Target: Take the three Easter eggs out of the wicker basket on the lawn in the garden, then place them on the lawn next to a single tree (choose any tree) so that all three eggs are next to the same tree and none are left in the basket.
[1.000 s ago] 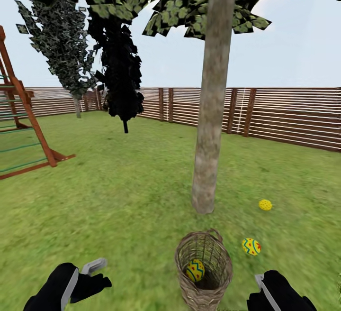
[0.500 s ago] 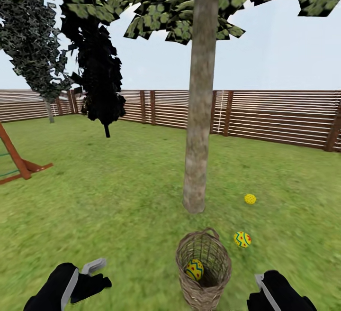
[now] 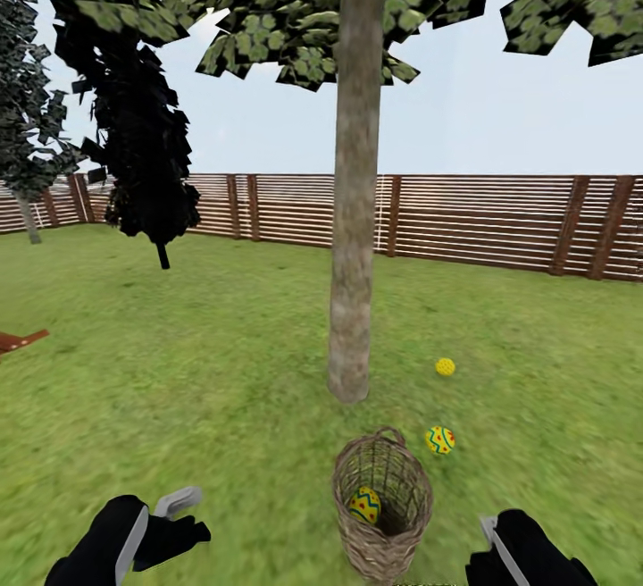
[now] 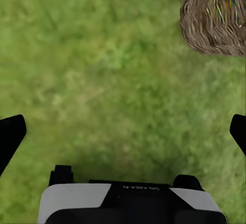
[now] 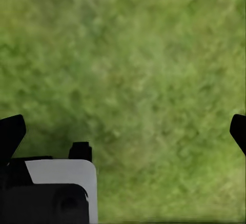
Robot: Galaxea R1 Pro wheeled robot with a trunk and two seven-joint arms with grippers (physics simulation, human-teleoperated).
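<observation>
Retrieval of last yellow zigzag-banded egg (image 3: 366,506) from brown wicker basket (image 3: 384,501) next, both grippers' fingers (image 4: 11,134) wide apart, empty.

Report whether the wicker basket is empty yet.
Not empty: one Easter egg lies inside the wicker basket; two others rest on the lawn.

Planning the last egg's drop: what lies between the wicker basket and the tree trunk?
Bare lawn in the head view between wicker basket and tree.
</observation>
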